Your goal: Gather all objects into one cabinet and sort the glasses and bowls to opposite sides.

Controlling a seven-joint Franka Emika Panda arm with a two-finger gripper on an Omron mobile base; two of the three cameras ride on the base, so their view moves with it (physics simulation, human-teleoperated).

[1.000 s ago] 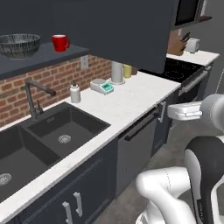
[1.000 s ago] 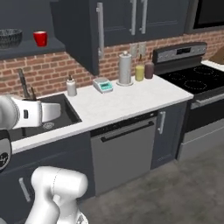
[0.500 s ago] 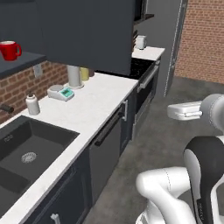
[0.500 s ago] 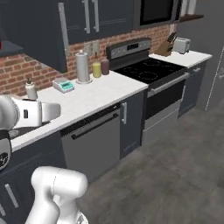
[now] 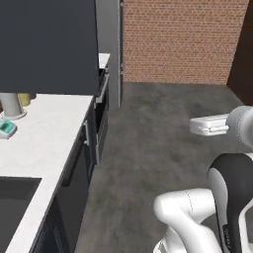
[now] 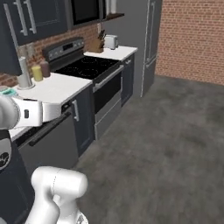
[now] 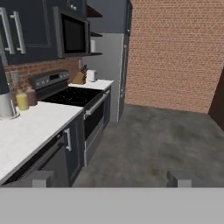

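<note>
The cups and the bowl are judged rigid, light, glazed and so rather slick and breakable. A mug is best pinched across its wall at the rim, one finger inside and one outside. The wide bowl is best taken at its rim rather than across its full width. One second ago the bowl and the red mug stood on an open shelf above the sink, to the left of the robot. The cameras have since swung rightward with the base, so that shelf now lies off to the left, behind the present outlook. A dark wall cabinet (image 7: 26, 30) with long bar handles hangs over the white countertop (image 7: 30, 127). Beyond it stand the stove (image 7: 72, 96), the tall grey fridge (image 7: 109, 65) and a brick wall (image 7: 175, 52) across bare floor. A corner of the sink (image 5: 15, 197) stays in the left base view. The gripper (image 7: 111, 178) is carried at counter height with its jaws spread wide and nothing between them, as it was a second ago.
</note>
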